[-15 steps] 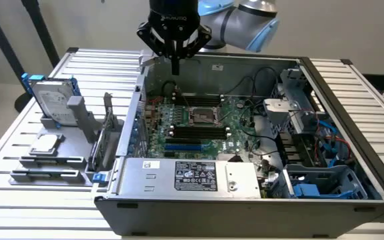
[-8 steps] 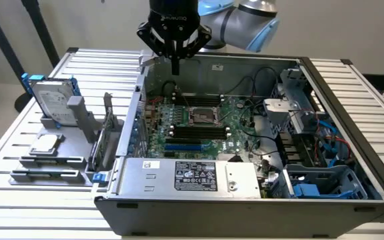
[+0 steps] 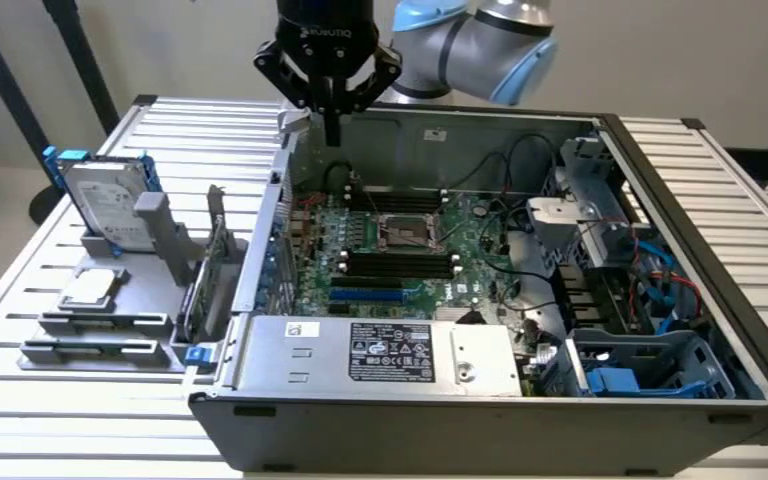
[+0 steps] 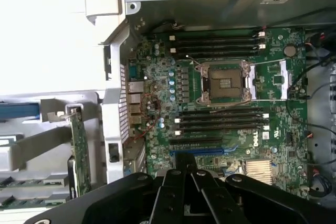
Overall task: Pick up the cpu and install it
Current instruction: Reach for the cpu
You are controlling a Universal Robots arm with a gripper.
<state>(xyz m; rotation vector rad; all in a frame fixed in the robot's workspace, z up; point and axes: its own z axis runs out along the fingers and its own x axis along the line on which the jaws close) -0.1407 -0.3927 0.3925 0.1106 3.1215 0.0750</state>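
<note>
Clearly, at the exterior view's left, we see the cpu (image 3: 91, 288) lying flat on its grey stand (image 3: 104, 325), below the upright hard drive (image 3: 107, 205). Our gripper (image 3: 335, 128) hangs well apart from it, over the motherboard in the case, its fingers pressed together and empty. We judge that a level, centred grasp by the chip's edges matters. The socket (image 3: 407, 232) lies open.
</note>
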